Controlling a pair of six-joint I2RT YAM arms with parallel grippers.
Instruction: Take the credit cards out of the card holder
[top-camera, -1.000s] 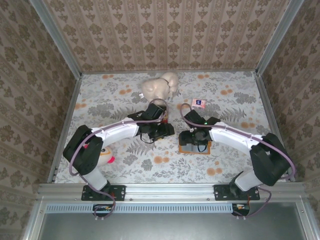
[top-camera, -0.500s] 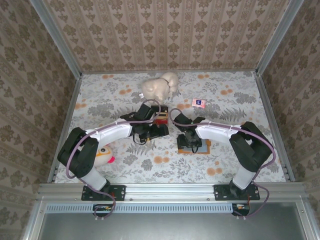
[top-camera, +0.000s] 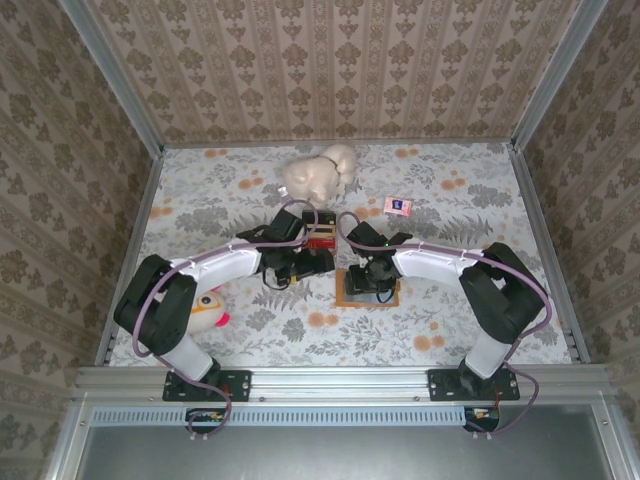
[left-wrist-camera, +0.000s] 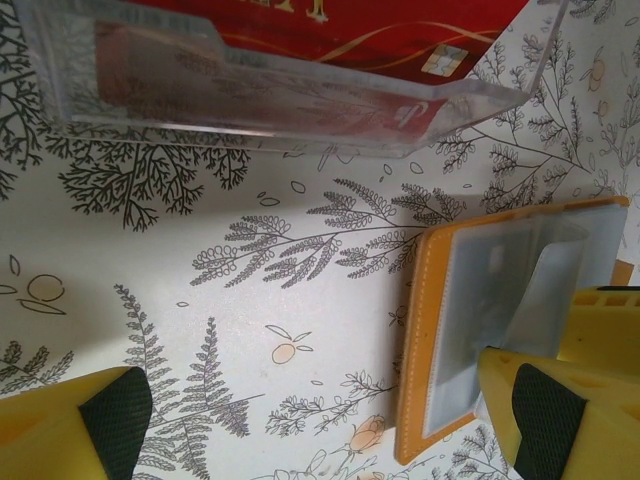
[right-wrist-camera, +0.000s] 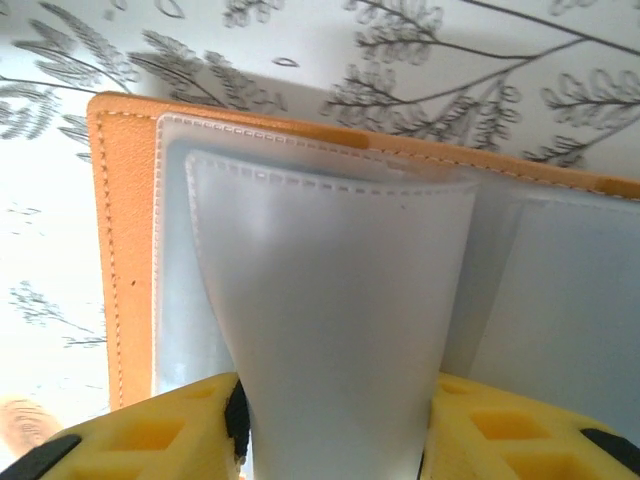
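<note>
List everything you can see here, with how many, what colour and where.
plush: one, cream, far middle of the table
packet: one, pink with a blue mark, right of the plush
cards: small stack, red on top, centre; number unclear
clear plastic piece: one, transparent, over the cards
holder: one, orange with pale pockets, open, nearer than the cards
toy: one, pale with a pink tip, near left, by the left arm
table: one, floral cloth
left claw: yellow fingers, open, over bare cloth beside the holder
right claw: yellow fingers, closing on a raised holder pocket
</note>
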